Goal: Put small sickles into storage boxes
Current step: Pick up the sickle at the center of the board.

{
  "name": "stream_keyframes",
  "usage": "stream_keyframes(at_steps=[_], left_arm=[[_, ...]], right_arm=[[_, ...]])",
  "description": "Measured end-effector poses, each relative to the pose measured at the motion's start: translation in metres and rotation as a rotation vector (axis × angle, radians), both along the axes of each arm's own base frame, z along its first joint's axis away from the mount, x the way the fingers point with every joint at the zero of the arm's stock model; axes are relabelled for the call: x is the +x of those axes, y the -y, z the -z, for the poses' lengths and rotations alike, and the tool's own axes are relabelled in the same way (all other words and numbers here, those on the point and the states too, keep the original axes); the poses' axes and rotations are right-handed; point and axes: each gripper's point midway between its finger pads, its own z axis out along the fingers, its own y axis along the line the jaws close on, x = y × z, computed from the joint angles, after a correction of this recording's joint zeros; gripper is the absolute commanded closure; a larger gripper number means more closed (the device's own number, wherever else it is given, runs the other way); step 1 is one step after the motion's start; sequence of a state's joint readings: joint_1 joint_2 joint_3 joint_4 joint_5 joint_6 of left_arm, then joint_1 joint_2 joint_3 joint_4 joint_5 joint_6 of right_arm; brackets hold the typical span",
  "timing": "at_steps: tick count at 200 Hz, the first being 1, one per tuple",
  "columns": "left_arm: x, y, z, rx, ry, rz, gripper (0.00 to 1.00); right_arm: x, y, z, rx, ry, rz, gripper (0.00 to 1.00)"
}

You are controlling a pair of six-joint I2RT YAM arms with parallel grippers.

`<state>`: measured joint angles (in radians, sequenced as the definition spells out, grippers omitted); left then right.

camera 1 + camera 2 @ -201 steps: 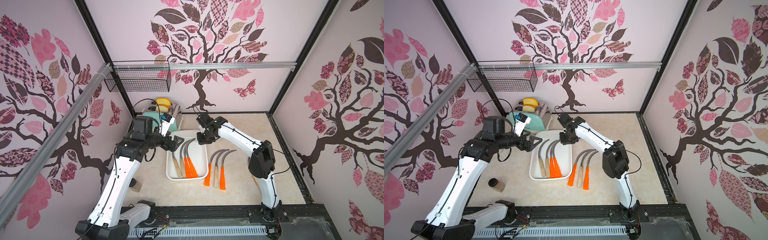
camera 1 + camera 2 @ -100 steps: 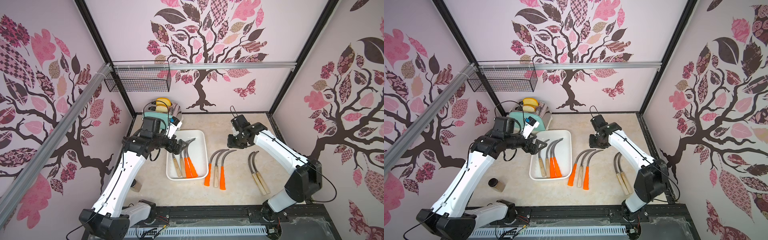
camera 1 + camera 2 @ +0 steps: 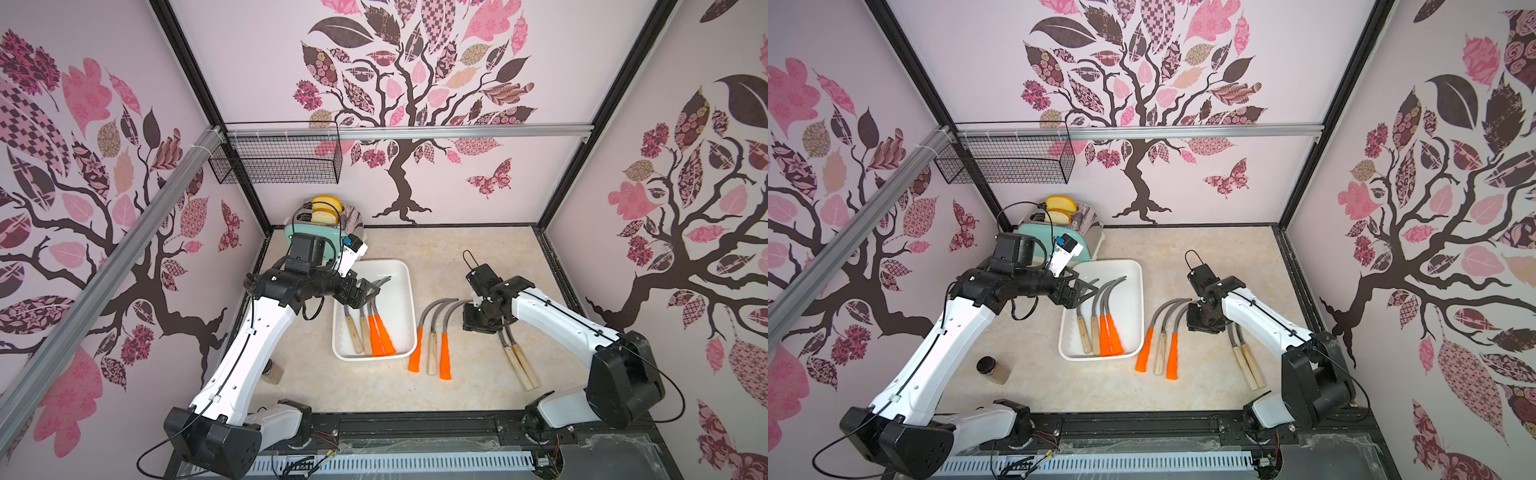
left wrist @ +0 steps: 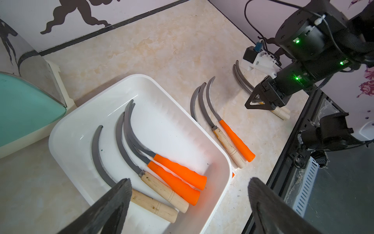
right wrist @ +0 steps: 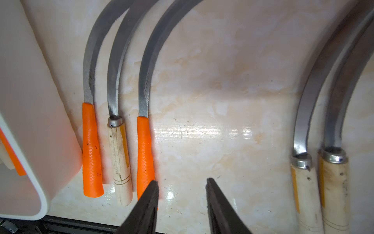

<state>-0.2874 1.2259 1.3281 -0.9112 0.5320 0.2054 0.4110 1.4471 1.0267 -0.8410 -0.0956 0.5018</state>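
Note:
The white storage box [image 3: 395, 287] [image 4: 162, 125] holds several small sickles [image 3: 380, 337] [image 4: 178, 168], wooden and orange handled, side by side. My left gripper [image 3: 365, 291] [image 4: 189, 180] hangs open over the box's left side, empty. Right of the box three sickles [image 3: 432, 345] [image 5: 119, 145] lie on the table: orange, wooden, orange. Farther right lies a pair of wooden-handled sickles [image 3: 519, 366] [image 5: 334, 182]. My right gripper [image 3: 478, 322] [image 5: 181, 181] hovers low between the two groups, slightly open, with bare table between its fingers.
A mint toaster [image 3: 324, 220] with bread stands at the back left, behind the box. A black wire basket [image 3: 278, 160] hangs on the wall rail. A small jar [image 3: 992, 370] sits front left. The black front rail [image 3: 415, 424] borders the table.
My right arm swung from the box's far end out to the right, then came down between the two sickle groups, its jaws opening slightly. The left gripper shifted a little over the box.

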Motion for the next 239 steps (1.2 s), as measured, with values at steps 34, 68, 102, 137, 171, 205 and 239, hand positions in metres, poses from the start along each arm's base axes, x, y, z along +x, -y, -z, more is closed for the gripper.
stream_keyframes(at_steps=[34, 68, 102, 137, 171, 205, 239], left_arm=[[-0.001, 0.001, 0.002, -0.007, -0.006, 0.004, 0.06], [-0.002, 0.001, 0.008, -0.005, -0.021, 0.004, 0.06], [-0.002, 0.001, 0.009, -0.003, -0.024, 0.003, 0.06], [-0.003, 0.001, 0.008, -0.005, -0.021, 0.001, 0.06], [-0.001, 0.001, 0.007, -0.019, -0.027, -0.015, 0.06], [0.002, 0.002, 0.005, -0.029, -0.023, -0.025, 0.06], [0.002, 0.001, 0.005, -0.026, -0.022, -0.029, 0.06]], right_arm=[[0.009, 0.023, 0.001, -0.003, 0.0, 0.08, 0.57], [0.017, 0.033, 0.0, -0.037, 0.013, 0.094, 0.57], [0.017, 0.038, 0.007, -0.062, -0.007, 0.085, 0.59], [0.012, 0.029, 0.013, -0.024, -0.023, 0.062, 0.59], [0.003, 0.005, 0.016, -0.027, -0.035, -0.004, 0.59], [-0.006, -0.023, 0.024, -0.023, -0.052, -0.066, 0.59], [-0.011, -0.04, 0.033, -0.024, -0.063, -0.089, 0.58]])
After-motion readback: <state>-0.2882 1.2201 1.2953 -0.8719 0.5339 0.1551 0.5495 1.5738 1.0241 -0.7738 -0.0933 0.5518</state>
